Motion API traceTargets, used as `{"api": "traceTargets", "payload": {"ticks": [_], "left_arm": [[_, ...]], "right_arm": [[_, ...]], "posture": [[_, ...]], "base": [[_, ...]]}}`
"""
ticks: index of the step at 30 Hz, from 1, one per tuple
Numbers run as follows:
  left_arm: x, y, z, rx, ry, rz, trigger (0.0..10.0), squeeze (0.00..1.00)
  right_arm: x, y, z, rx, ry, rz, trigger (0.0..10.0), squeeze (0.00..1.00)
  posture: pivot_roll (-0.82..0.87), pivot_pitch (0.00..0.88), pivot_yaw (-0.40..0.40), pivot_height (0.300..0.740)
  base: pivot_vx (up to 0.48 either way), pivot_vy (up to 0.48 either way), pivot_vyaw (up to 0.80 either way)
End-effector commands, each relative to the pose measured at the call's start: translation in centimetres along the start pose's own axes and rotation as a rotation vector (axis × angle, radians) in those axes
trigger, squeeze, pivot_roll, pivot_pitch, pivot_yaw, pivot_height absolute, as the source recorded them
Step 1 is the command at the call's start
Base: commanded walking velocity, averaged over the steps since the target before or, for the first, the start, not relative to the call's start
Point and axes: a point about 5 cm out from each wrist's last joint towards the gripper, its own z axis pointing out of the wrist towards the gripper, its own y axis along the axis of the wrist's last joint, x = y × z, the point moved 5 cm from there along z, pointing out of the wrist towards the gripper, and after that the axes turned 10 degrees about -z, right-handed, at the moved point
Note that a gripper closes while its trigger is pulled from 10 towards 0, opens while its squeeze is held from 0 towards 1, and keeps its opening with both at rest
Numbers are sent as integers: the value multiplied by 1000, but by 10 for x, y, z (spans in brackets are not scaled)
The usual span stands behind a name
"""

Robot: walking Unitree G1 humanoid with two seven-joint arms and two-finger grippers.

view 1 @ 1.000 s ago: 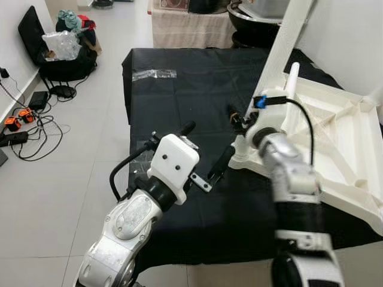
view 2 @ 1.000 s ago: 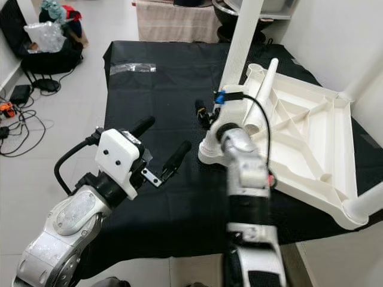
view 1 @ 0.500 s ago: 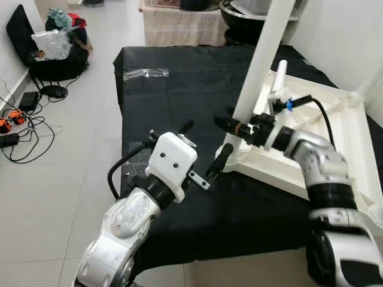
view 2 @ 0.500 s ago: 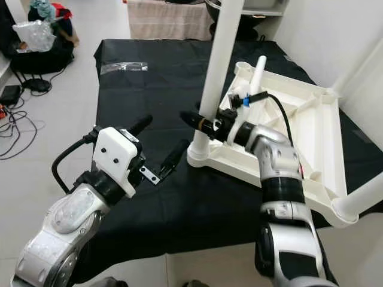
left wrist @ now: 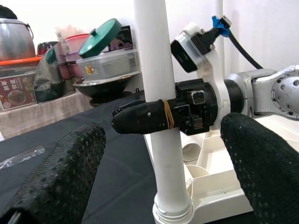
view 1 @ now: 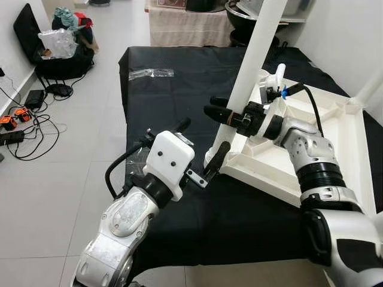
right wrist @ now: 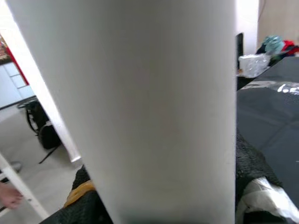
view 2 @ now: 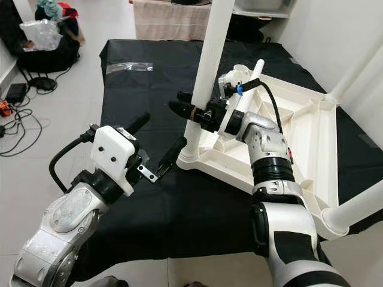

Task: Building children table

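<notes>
My right gripper point(view 1: 222, 115): jaws clamp the white table leg point(view 1: 251, 66) | leg upright in corner socket of upturned tabletop point(view 1: 326, 140) on black counter point(view 1: 167, 95) | my left gripper point(view 1: 200, 152): jaws open beside leg base

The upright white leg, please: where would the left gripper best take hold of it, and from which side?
Best low on the leg, just above its collar in the tabletop corner socket, coming in level from the robot's own side. The shaft is a plain upright tube, so fingers can straddle it, and the right gripper is already around it higher up. The left gripper is open and facing that stretch.
</notes>
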Motion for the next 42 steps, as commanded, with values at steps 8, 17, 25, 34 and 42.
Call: {"api": "traceTargets", "payload": {"ticks": [8,17,25,34,42], "left_arm": [[-4,-2,0,8,-17,0,10000,0],[-7,-2,1,5,-23,-2,10000,0],[-5,-4,0,11,-18,3,10000,0],[-6,-4,1,8,-24,-2,10000,0],[-6,-3,1,9,-23,1,10000,0]], "right_arm": [[-78,-29,-54,253,-918,-120,0,0],[-48,-32,-93,252,-1433,-114,0,0],[-8,-28,-6,109,-1048,-32,10000,1000],[67,-21,-5,107,-67,-161,10000,0],[46,-15,-13,103,47,-124,10000,0]], "posture": [[67,84,-86,740],[72,75,-89,740],[75,72,-93,740],[66,73,-86,740],[77,78,-90,740]], "base": [[0,0,0],[0,0,0],[0,0,0],[0,0,0],[0,0,0]]}}
